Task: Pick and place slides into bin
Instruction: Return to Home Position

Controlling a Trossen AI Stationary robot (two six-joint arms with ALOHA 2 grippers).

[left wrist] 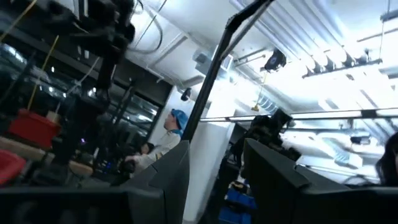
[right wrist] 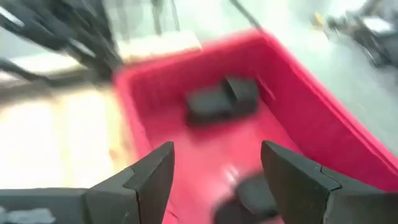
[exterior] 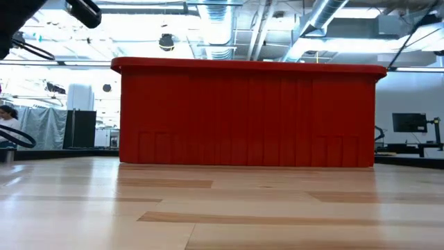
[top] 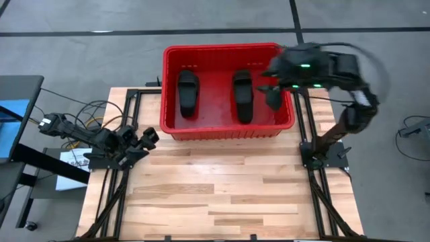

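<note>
Red plastic bin (top: pixel 228 131) holds your matte black oval slides (top: pixel 188 93); right gripper (right wrist: pixel 217 152) hangs released above, left gripper (top: pixel 144 142) rests released.

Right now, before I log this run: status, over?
Right gripper open, empty, over bin, right end. Left gripper open, parked, left edge of table. Two slides visible inside. Nothing in the way.

The bin (top: pixel 228 131) is smooth red plastic, the slides (top: pixel 188 93) matte black, the table (top: pixel 222 195) pale planked wood.
</note>
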